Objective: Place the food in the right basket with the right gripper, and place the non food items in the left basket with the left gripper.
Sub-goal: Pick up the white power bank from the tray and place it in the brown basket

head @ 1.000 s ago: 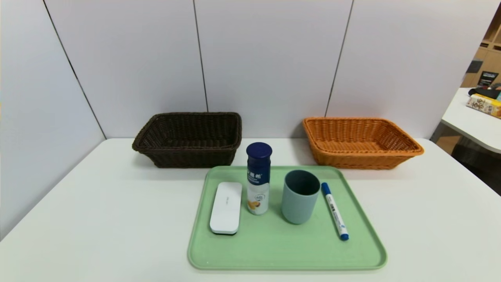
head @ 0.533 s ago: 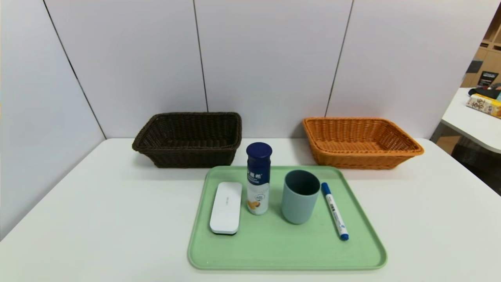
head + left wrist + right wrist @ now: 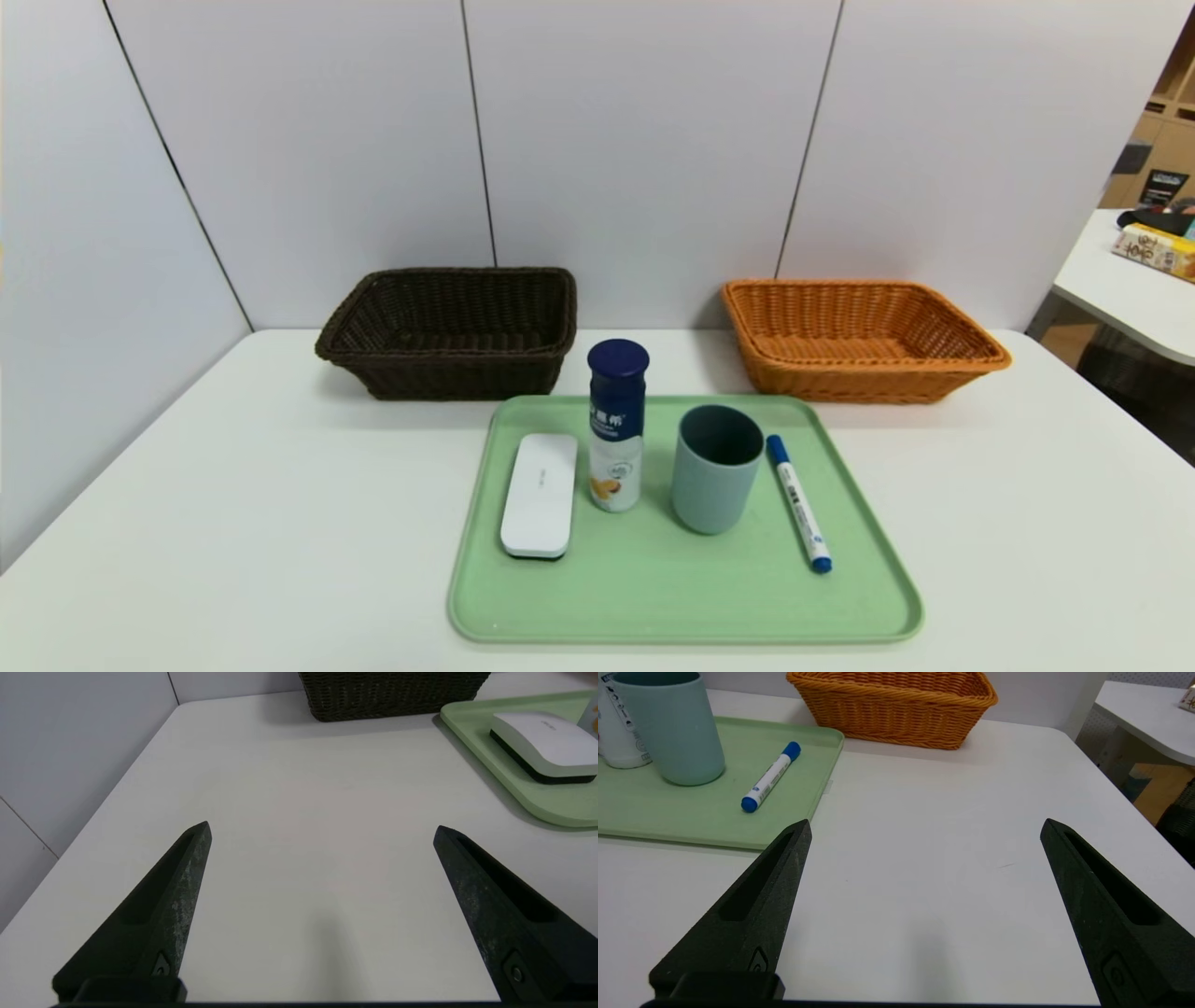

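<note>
On the white table (image 3: 233,523), the brown basket (image 3: 453,331) sits at 11 o'clock of the green tray (image 3: 653,597), the orange basket (image 3: 859,341) at 1 o'clock. The tray carries cup (image 3: 714,471), drink bottle (image 3: 616,425), white case (image 3: 540,495) and marker (image 3: 798,502). My left gripper (image 3: 322,830) and right gripper (image 3: 924,826) hover wide apart over bare table, holding nothing

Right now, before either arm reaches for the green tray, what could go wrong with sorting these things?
1. The drink bottle stands tall and slim between the white case and the grey-blue cup; the open right gripper could tip it or nudge the cup.
2. The marker pen lies flat and may roll when pinched.
</note>
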`<act>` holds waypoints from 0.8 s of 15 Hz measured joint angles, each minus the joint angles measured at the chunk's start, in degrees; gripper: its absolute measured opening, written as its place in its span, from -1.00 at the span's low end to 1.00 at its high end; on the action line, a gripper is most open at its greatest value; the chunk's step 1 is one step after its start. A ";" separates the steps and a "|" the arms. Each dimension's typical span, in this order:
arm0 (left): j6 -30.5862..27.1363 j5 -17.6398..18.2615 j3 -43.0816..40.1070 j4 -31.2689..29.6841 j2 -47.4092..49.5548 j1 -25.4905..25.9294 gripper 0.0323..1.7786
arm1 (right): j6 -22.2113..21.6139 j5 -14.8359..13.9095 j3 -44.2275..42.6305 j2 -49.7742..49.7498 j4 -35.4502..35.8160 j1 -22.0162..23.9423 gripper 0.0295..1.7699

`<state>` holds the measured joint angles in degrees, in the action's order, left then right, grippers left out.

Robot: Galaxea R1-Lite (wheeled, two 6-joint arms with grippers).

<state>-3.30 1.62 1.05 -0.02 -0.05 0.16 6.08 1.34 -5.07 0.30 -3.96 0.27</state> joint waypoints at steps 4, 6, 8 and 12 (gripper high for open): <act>0.39 -0.13 10.58 12.89 -4.17 0.00 0.90 | -0.05 0.04 -7.24 5.81 -5.60 -0.02 0.91; 0.48 -0.33 15.48 15.87 -9.92 0.00 0.90 | -0.90 0.34 -10.52 11.81 -5.96 0.00 0.91; 0.55 -0.24 21.00 17.99 -17.47 0.00 0.90 | -1.88 0.83 -14.03 18.60 -7.61 0.00 0.91; 0.59 -0.33 32.49 21.05 -34.23 0.05 0.90 | -2.78 1.38 -25.60 32.62 -15.69 0.00 0.91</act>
<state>-2.72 1.29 33.54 21.03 -34.28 0.21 3.30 2.72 -30.67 32.93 -19.65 0.27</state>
